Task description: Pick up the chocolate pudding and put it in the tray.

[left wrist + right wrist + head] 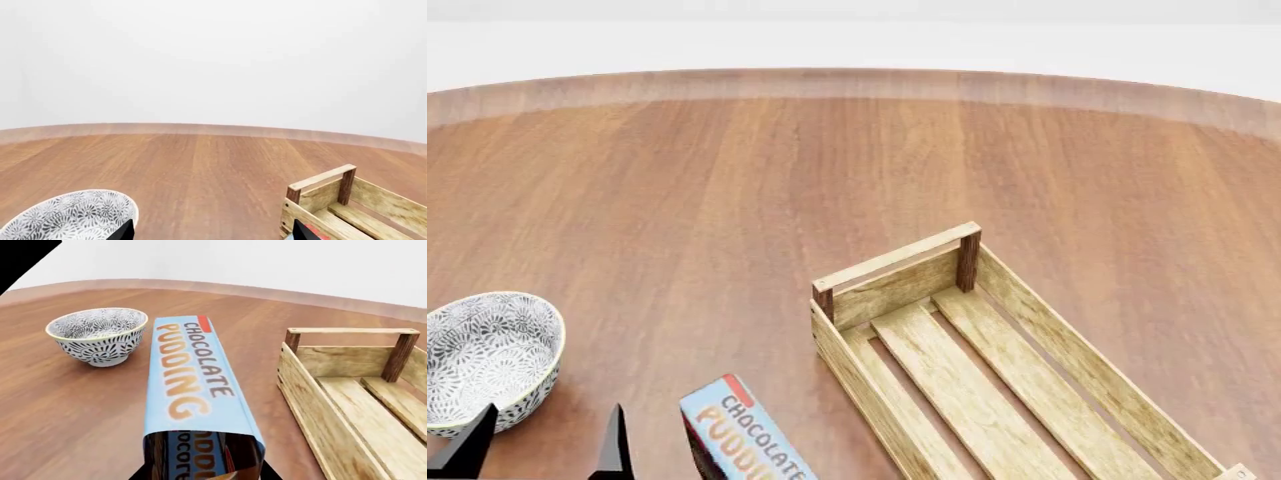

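Though cut off by the lower edge of the head view, easy to read: chocolate pudding (pixel 742 438), light blue face up, red corner at the far end, dark brown side turned towards the robot's left. Sits between patterned bowl (pixel 487 350) on the left and slatted wooden tray (pixel 894 262) on the right, nearer to the tray's long wall, apart from both. Cannot tell whether resting on the wooden surface (pixel 694 180) or raised off it.

From the right wrist camera, same chocolate pudding (pixel 193 380) stretching straight away from the lens, lettering running lengthwise, glossy brown near end at the bottom of the picture. Right hand (pixel 201 475) closed in to the carton's width and gripping that near end; only black slivers of fingers (pixel 139 476) showing, one against each long side. Patterned bowl (pixel 100 332) off to one side there, slatted wooden tray (pixel 350 331) to the other, its bar handle on dark posts crosswise.

Left hand (pixel 545 450) low at the head view's left, spread wide, holding nothing, just in front of the bowl and beside the carton without touching. Same left hand (pixel 212 231) in its own camera: two dark tips far apart, patterned bowl (pixel 73 215) by one, slatted wooden tray (pixel 323 179) by the other.
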### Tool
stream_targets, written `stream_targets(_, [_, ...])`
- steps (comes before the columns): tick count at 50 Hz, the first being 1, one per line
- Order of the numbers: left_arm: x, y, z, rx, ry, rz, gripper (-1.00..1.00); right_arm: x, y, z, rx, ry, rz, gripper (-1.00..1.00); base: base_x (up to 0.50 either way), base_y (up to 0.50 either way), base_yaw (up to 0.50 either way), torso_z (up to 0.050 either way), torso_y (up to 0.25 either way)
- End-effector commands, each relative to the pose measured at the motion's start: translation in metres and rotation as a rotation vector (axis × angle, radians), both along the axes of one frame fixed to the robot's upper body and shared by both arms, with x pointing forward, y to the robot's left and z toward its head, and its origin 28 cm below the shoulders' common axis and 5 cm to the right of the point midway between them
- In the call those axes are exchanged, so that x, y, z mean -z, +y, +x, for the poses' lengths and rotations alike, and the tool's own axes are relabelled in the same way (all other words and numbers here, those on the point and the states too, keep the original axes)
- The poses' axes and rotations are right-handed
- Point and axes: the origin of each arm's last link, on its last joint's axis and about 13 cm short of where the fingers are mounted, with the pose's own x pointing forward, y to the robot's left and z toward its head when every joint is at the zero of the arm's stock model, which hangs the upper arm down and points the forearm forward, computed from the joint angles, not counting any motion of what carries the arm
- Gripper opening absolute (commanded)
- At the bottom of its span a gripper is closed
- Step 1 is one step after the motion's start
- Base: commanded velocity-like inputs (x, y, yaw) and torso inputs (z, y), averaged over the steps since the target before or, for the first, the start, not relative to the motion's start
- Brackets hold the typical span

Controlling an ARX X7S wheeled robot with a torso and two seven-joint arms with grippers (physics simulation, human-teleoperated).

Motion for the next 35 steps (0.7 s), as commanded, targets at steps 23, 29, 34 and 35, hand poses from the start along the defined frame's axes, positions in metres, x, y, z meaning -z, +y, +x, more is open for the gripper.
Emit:
stream_targets(23, [0.001, 0.002, 0.001, -0.007, 0.000, -0.006, 1.00, -0.049, -0.027, 0.033, 0.156, -0.124, -0.005, -1.00, 0.00, 0.00, 0.00, 0.000, 0.000])
stream_targets(29, [0.002, 0.002, 0.000, -0.008, 0.003, -0.007, 1.00, -0.053, -0.033, 0.038, 0.194, -0.137, 0.008, -1.00, 0.00, 0.00, 0.00, 0.000, 0.000])
stream_targets(34, [0.003, 0.002, 0.000, -0.008, 0.004, -0.007, 1.00, -0.056, -0.039, 0.043, 0.236, -0.146, 0.011, -1.00, 0.00, 0.00, 0.00, 0.000, 0.002])
stream_targets(35, [0.002, 0.002, 0.000, -0.008, 0.004, -0.008, 1.00, -0.054, -0.041, 0.045, 0.255, -0.143, 0.009, -1.00, 0.00, 0.00, 0.00, 0.000, 0.000])
